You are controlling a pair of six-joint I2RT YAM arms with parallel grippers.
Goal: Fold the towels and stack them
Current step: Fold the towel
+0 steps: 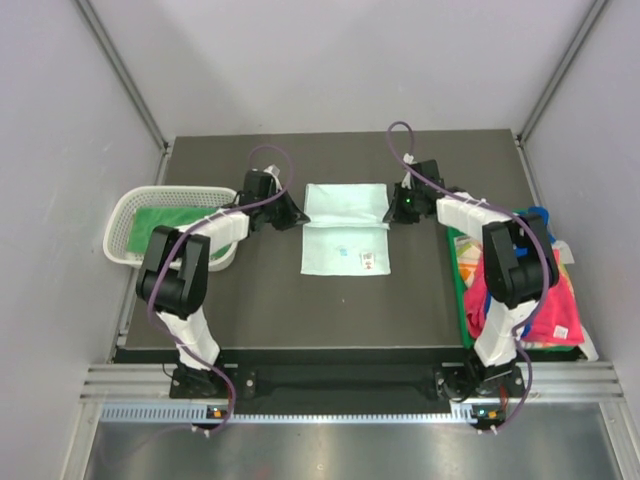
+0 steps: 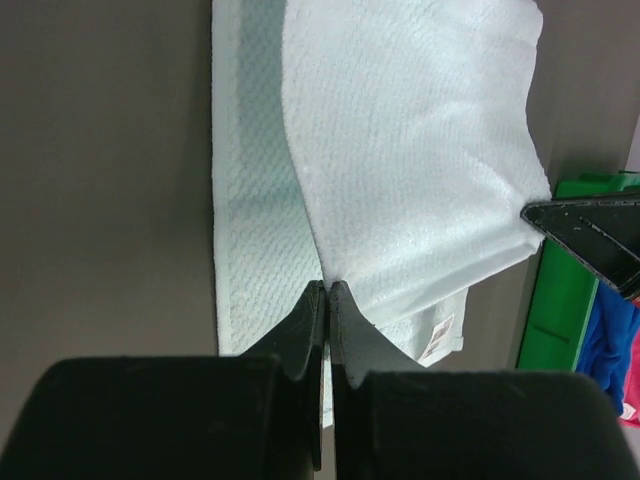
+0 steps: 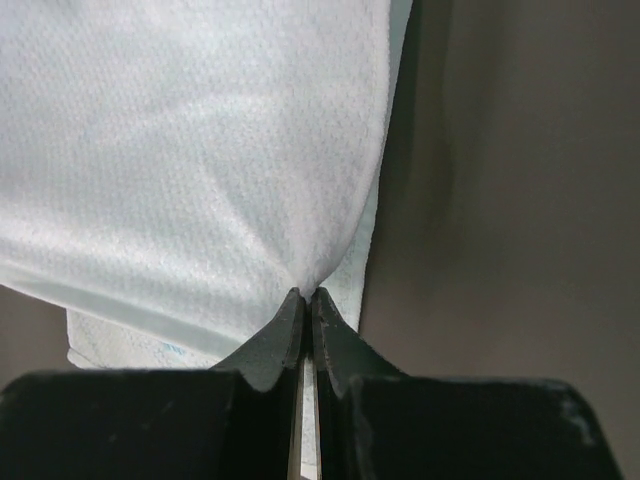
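My left jaws pinched tight on the left corner of the pale mint-white towel (image 1: 345, 243), my right jaws clamped on its right corner, towel centred on the bench (image 1: 260, 300), flap raised over its lower layer.

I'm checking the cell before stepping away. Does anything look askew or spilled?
Only on the right: the pink towel is heaped loosely and hangs over the rim of the green bin. The mint-white towel lies squarely mid-fold, with the left gripper and right gripper each shut on a corner.
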